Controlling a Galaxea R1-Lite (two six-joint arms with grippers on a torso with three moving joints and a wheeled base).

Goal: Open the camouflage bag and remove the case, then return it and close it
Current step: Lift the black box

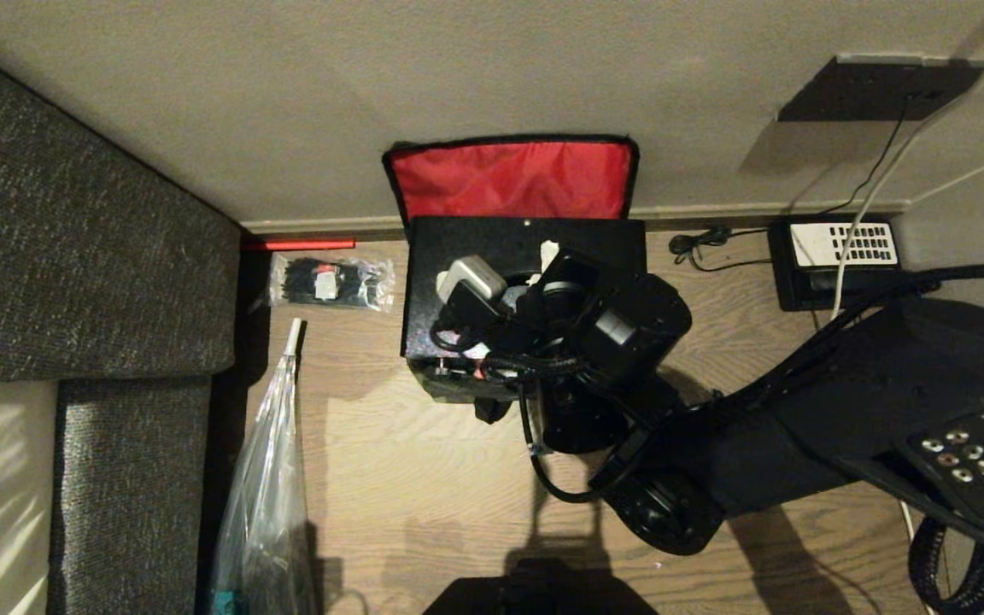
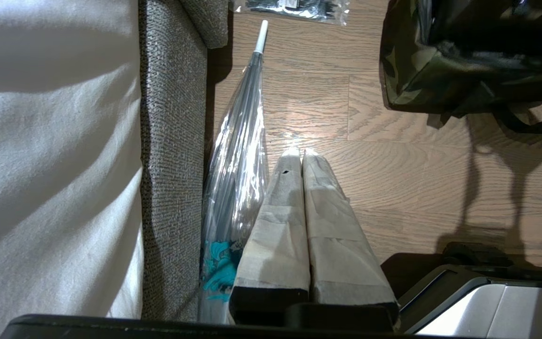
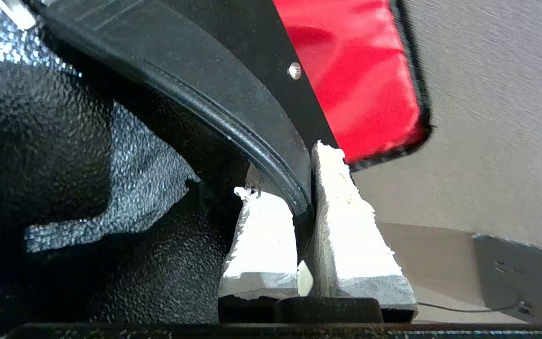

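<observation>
A grey woven sofa [image 1: 73,248] with a pale cushion fills the left edge of the head view, standing on a light wood-grain floor [image 1: 424,478] that meets a beige wall [image 1: 330,94] along a skirting strip. Beside the sofa lies a clear plastic umbrella [image 1: 266,495], and above its white tip a small clear packet of black items [image 1: 331,283] lies on the floor. At the centre, against the wall, stands the camouflage bag [image 2: 421,70], its red-lined lid [image 1: 513,179] thrown back against the wall. The case [image 1: 458,248] sits at the bag's mouth, covering the opening; whether it rests inside or is raised cannot be told. To the right, a black telephone with a white key panel [image 1: 842,256] lies by the skirting with cables trailing.

The right arm's wrist hides much of the case's top and the bag's front in the head view, and the bag's walls show only in the left wrist view, cut off at the frame edge.

The left gripper [image 2: 298,155] hangs above the floor near the umbrella, its taped fingers pressed together and empty. The right gripper [image 3: 306,188] is clamped narrowly on a curved black handle at the top of the case, one finger on each side.
</observation>
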